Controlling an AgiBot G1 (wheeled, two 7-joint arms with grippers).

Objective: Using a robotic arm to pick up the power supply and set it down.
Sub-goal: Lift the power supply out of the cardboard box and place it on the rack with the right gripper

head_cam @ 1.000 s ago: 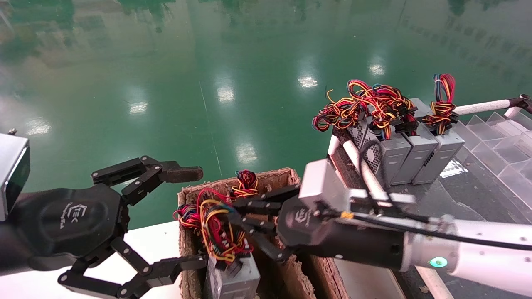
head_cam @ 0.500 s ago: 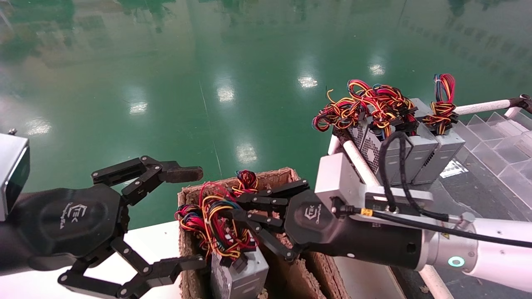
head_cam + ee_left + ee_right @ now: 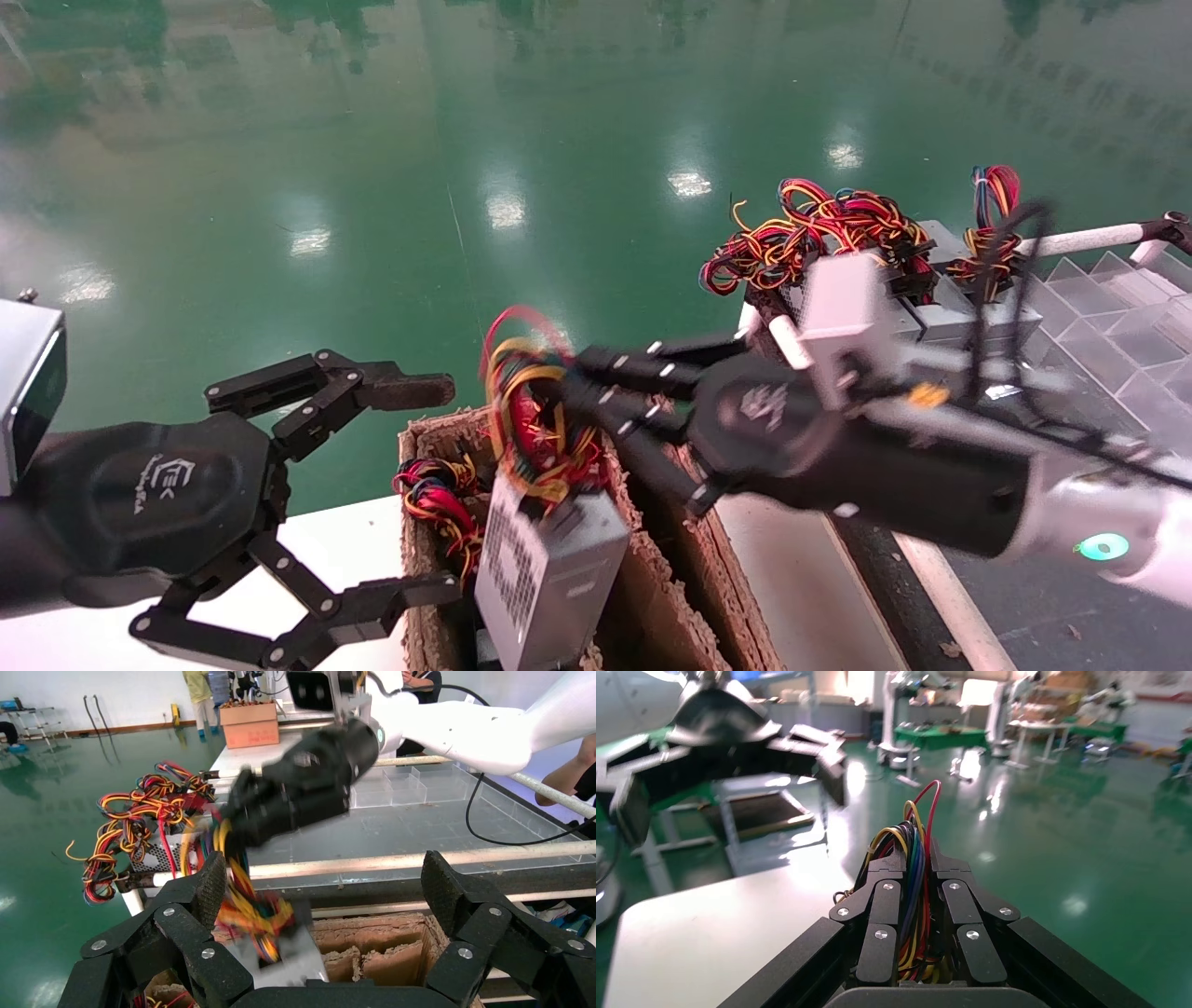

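The power supply (image 3: 549, 568), a grey box with a perforated face, hangs tilted over the cardboard box by its red, yellow and blue wires (image 3: 526, 410). My right gripper (image 3: 568, 391) is shut on that wire bundle, not on the metal case. In the right wrist view the wires (image 3: 916, 846) run up between the closed fingers of the right gripper (image 3: 916, 871). My left gripper (image 3: 453, 486) is open beside the box at the left and holds nothing. From the left wrist, the lifted supply (image 3: 281, 959) shows between the left gripper's (image 3: 327, 888) spread fingers.
A cardboard box with dividers (image 3: 652, 596) stands on the white table (image 3: 354, 550); another wire bundle (image 3: 433, 494) lies in it. More grey power supplies (image 3: 968, 321) with wires stand on the rack at the right, next to clear plastic bins (image 3: 1117, 317).
My right gripper has risen and pulled back to the right, lifting the power supply by its wires partly out of the box and tilting it. The left arm has not moved.
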